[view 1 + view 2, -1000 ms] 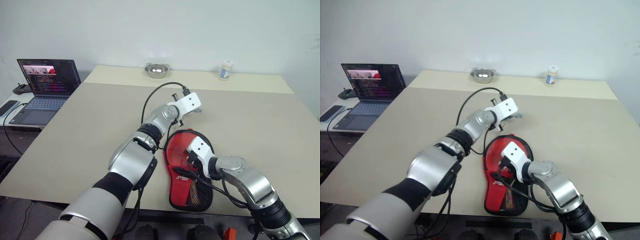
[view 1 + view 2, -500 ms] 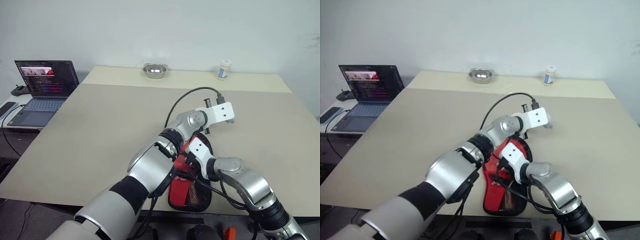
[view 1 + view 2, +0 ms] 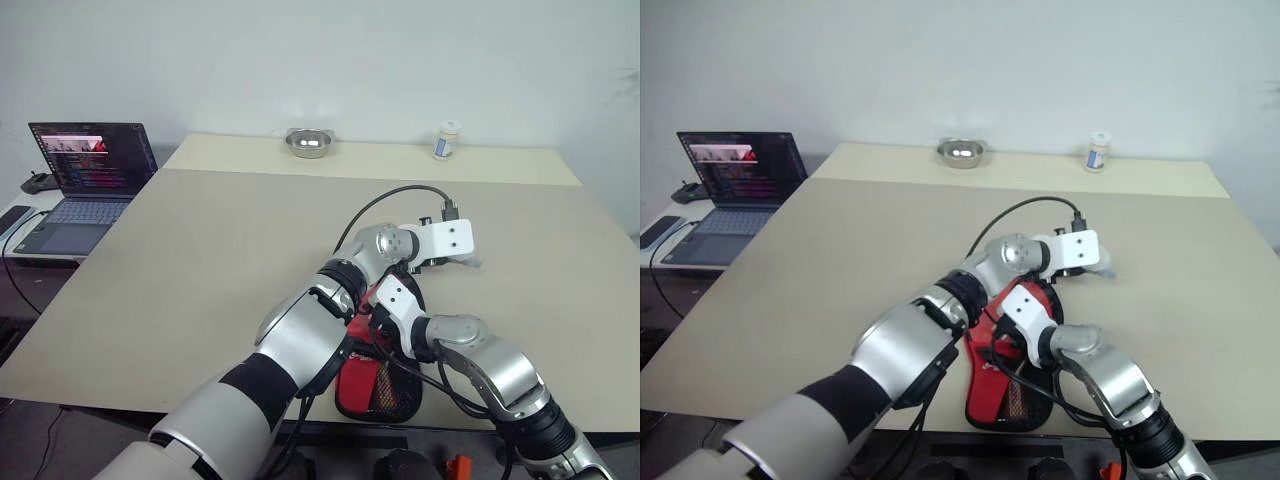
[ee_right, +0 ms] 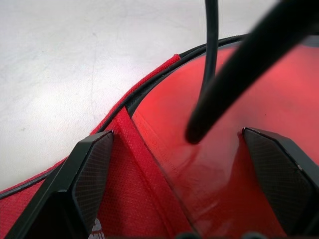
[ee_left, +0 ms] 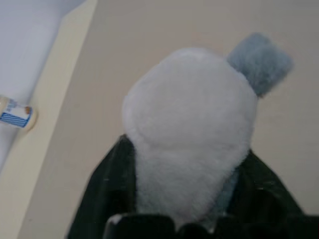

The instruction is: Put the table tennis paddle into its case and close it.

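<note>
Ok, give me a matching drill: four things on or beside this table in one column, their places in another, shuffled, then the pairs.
1. steel bowl
2. small white bottle
3. laptop
4. case

A. near table edge, under the right gripper
B. side desk, left of the table
C. far edge, right of the bowl
D. far edge, toward the left

Pairs: 1-D, 2-C, 3-B, 4-A

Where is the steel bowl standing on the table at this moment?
In the left eye view, the steel bowl stands at the table's far edge near the wall, left of the small white bottle and right of the open laptop.
</note>
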You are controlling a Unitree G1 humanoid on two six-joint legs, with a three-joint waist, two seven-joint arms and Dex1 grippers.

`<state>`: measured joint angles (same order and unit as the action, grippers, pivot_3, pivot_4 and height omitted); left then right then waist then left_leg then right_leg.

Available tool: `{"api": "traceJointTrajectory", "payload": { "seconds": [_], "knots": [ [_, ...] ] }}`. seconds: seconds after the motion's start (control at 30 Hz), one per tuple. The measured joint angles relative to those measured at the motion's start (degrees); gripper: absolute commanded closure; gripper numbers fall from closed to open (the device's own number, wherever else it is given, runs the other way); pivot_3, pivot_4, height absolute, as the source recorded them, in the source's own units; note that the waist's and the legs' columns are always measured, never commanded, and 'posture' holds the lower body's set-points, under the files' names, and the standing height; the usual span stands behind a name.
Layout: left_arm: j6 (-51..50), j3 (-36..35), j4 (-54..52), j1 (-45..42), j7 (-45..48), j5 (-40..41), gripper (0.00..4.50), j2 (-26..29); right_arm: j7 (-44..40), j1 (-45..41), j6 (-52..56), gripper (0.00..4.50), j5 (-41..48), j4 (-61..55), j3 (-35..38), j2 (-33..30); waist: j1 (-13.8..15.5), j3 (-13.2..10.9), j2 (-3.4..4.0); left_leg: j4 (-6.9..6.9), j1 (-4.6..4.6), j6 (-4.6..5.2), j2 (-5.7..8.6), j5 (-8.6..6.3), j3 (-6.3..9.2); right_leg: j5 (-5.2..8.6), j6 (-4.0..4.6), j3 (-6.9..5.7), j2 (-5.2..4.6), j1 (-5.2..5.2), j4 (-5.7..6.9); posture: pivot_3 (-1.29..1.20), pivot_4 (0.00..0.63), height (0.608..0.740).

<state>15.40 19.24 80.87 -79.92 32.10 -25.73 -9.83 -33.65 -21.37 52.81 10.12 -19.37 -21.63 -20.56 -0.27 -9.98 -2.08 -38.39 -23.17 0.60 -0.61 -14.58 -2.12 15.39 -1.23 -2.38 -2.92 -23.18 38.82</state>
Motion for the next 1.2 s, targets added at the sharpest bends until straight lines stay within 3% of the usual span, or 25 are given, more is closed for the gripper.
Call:
{"api": "traceJointTrajectory", "payload": {
  "seconds": [0.1, 0.13, 0.47, 0.73, 0.97, 1.2],
  "knots": [
    [1.4, 0.4, 0.0, 1.2, 1.2, 0.0, 0.21, 0.0, 0.0, -0.2, -0.3, 0.0, 0.0, 0.5, 0.0, 0.1, 0.0, 0.0, 0.0, 0.0, 0.04, 0.0, -0.02, 0.0, 0.0, 0.0, 0.0, 0.02, 0.03, 0.0, 0.03, 0.0, 0.15, 0.74],
    [2.0, 0.4, 0.0, 1.2, 1.3, 0.0, 0.09, 0.0, 0.0, -0.3, -0.4, 0.0, 0.0, 0.7, 0.0, 0.1, 0.0, 0.0, 0.0, 0.0, 0.05, 0.0, -0.03, 0.0, 0.0, 0.0, 0.0, 0.03, 0.03, 0.01, 0.03, 0.0, 0.15, 0.74],
    [2.7, -3.5, -1.6, 3.5, 3.3, 3.4, 0.09, 2.0, -1.5, -1.8, -1.6, 0.0, 0.1, 2.9, -0.2, -0.2, -0.2, 0.0, 0.0, 0.0, 0.18, 0.01, -0.04, 0.01, -0.09, 0.0, 0.0, 0.06, 0.05, 0.05, 0.07, 0.0, 0.15, 0.74],
    [0.8, -12.9, -3.3, 2.9, 4.7, 11.6, 0.09, 9.8, -0.5, -1.7, 1.8, 0.0, 0.8, -0.7, 1.2, -0.2, -0.1, 0.0, 0.0, 0.01, 0.06, 0.04, -0.01, 0.04, -0.01, -0.01, -0.01, 0.05, 0.03, 0.0, 0.08, 0.0, 0.15, 0.74],
    [1.3, -19.3, -9.3, 5.0, 23.2, 21.0, 0.09, 19.5, -0.1, 2.2, 12.1, 0.0, 6.8, -13.7, 5.9, -3.0, 0.1, 0.0, 0.04, 0.08, -0.56, 0.01, 0.05, 0.02, 0.12, -0.18, 0.3, -0.15, -0.02, -0.4, -0.21, 0.0, 0.15, 0.74],
    [-10.8, -17.7, -32.4, 23.8, 46.6, 30.9, 0.09, 23.5, -2.5, 3.7, 15.8, 0.0, 16.1, -24.4, 20.8, -7.7, 0.1, 0.0, 0.05, 0.02, -0.69, 0.01, 0.11, 0.02, 0.19, -0.19, 0.32, -0.18, -0.11, -0.39, -0.28, 0.0, 0.15, 0.74]
  ]
}}
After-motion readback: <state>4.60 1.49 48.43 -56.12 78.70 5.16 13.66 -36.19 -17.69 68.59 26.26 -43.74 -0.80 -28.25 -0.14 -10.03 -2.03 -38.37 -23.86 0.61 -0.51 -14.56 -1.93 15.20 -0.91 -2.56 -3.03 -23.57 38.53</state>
